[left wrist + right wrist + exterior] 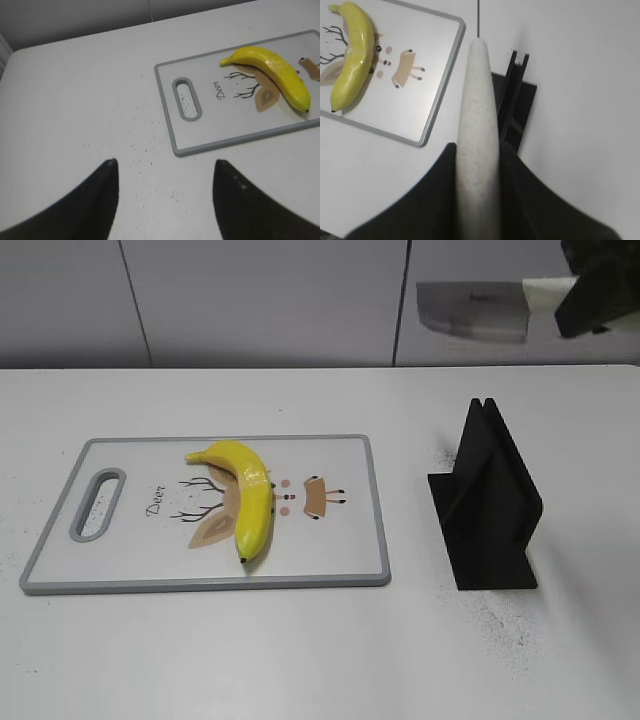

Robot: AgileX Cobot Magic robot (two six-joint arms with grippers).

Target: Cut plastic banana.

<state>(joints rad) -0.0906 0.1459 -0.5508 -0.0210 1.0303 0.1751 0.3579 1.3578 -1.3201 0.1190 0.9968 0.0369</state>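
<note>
The yellow plastic banana (245,495) lies whole on a white cutting board (350,550) with a grey rim; it also shows in the left wrist view (275,75) and the right wrist view (352,52). My right gripper (590,300) is high at the top right, shut on the pale handle (479,145) of a cleaver whose steel blade (472,312) points left, well above the table. My left gripper (165,170) is open and empty, hovering over bare table left of the board; it is out of the exterior view.
A black knife stand (487,502) stands on the table right of the board, below the cleaver; it also shows in the right wrist view (515,107). The board (200,145) has a handle slot (97,503) at its left end. A grey wall runs behind.
</note>
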